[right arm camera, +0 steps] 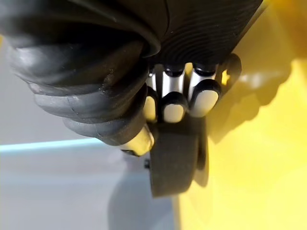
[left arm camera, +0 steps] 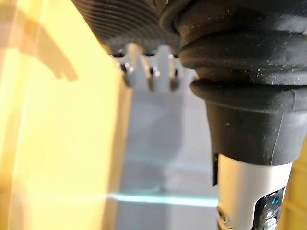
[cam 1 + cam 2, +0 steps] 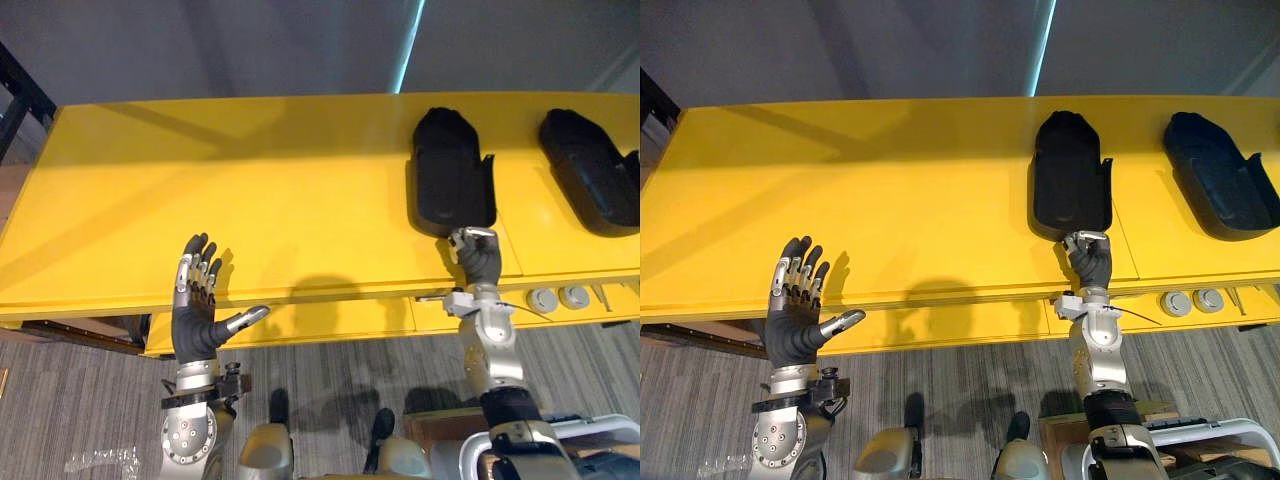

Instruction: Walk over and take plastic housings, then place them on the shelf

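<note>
Right hand (image 3: 478,255) clamps the near end of the centre-right housing (image 3: 452,170); left hand (image 3: 197,300), lower left, is spread open. Advised: seat the housing flat on the yellow shelf (image 3: 250,180) before releasing.

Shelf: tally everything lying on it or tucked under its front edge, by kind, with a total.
Black housings: 2
Grey discs: 2
Total: 4
</note>
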